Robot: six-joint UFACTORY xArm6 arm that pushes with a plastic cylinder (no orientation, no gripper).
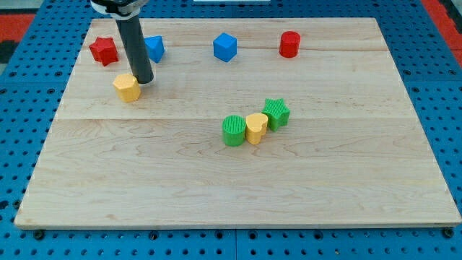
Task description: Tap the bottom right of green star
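One tip (144,80), no hand in sight, beside yellow block (127,87), far from green star (276,113).

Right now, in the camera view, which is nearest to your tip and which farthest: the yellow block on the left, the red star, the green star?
From my tip:
1. Yellow block, touching it on the view's left.
2. Red star, top left corner.
3. Green star, far across to the view's right.

My tip (144,79) near the board's (216,195) top-left corner, beside the hexagon (127,87); star (276,113), heart (256,128), cylinder (234,131) clustered mid-board.
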